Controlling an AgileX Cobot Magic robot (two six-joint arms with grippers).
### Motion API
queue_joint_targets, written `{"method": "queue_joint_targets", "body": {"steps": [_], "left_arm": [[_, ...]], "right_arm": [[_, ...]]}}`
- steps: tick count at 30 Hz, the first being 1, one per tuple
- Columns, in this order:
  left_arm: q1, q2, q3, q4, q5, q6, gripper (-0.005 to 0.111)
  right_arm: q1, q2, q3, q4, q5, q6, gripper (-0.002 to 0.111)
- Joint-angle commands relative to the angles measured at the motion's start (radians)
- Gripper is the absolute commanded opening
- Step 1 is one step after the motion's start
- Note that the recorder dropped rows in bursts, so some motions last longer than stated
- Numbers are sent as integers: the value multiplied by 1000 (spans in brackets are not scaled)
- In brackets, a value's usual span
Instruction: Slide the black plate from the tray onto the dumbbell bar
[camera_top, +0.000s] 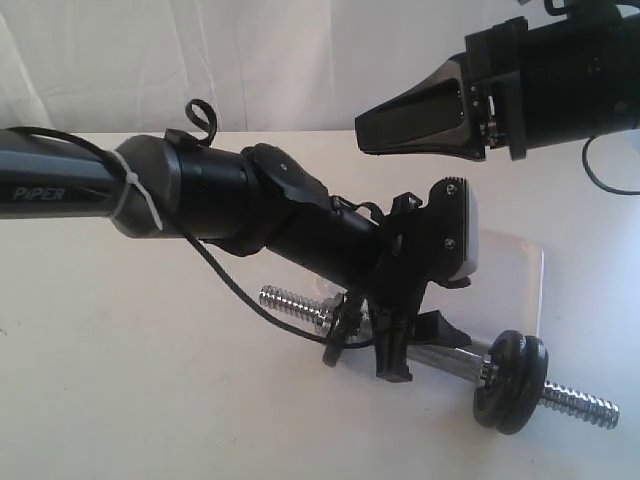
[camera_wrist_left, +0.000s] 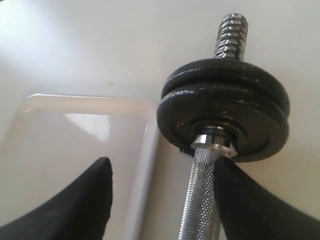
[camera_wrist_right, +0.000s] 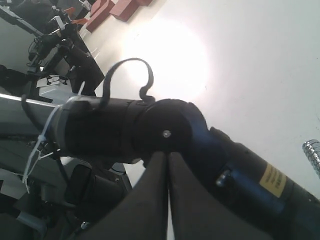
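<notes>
The bench was white, a pale drape behind. The left tool stood wide open astride the bar (gripping nothing), beside the tray. The right tool hung shut above. Two plates sat together near one end of the bar.

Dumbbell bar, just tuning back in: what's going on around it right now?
The left gripper is down over the dumbbell bar, jaws open, with a finger on each side of the knurled shaft, not closed on it. Two black plates sit together on the bar near one threaded end. The part of the tray that shows is bare. The right gripper hangs shut above the table, holding nothing.
</notes>
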Motion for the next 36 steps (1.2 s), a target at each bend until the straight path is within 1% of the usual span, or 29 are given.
{"method": "queue_joint_targets", "body": {"steps": [1, 2, 3, 4, 5, 7, 8, 9, 11, 13, 16, 19, 21, 23, 26, 28, 30, 32, 36], "left_arm": [[0, -99, 2, 296, 147, -382, 55], [0, -125, 2, 404, 187, -524, 48], [0, -181, 2, 628, 300, -824, 32], [0, -212, 2, 774, 363, -999, 21], [0, -275, 2, 1022, 488, -1275, 0], [0, -332, 2, 1230, 641, -1417, 0], [0, -366, 2, 1300, 713, -1476, 0], [0, -395, 4, 1337, 760, -1522, 0], [0, -493, 27, 1378, 822, -1600, 0], [0, -608, 65, 1378, 807, -1684, 0], [0, -830, 134, 1378, 771, -1847, 0], [0, -1057, 222, 1391, 761, -2017, 0], [0, -1220, 291, 1402, 722, -2132, 0], [0, -1351, 360, 1424, 645, -2198, 0], [0, -1504, 473, 1465, 539, -2215, 0], [0, -1553, 549, 1500, 485, -2223, 0], [0, -1574, 597, 1495, 465, -2225, 0], [0, -1579, 617, 1479, 469, -2225, 0], [0, -1579, 617, 1479, 489, -2225, 0]], "right_arm": [[-3, -16, 4, 11, 2, 5, 1], [-5, -23, 4, 13, 2, 5, 1], [-5, -49, 4, 13, 2, -4, 1], [-5, -66, 4, 6, 2, -13, 1], [-5, -105, 4, -34, -17, -8, 1], [-5, -159, 4, -163, -135, 79, 0], [-5, -183, 4, -259, -199, 140, 0], [-5, -215, 13, -357, -267, 213, 0], [-5, -292, 45, -508, -379, 336, 0], [-5, -385, 88, -669, -451, 463, 0], [-5, -538, 163, -864, -523, 624, 0], [-5, -703, 242, -1013, -569, 751, 0], [-5, -799, 289, -1028, -597, 763, 0], [-5, -881, 338, -1028, -625, 763, 0], [-5, -933, 392, -1026, -667, 781, 0], [-5, -935, 420, -1026, -677, 797, 0], [-5, -931, 433, -1015, -671, 814, 0], [-5, -931, 434, -1005, -649, 814, 0], [-5, -931, 434, -1005, -646, 814, 0]]}}
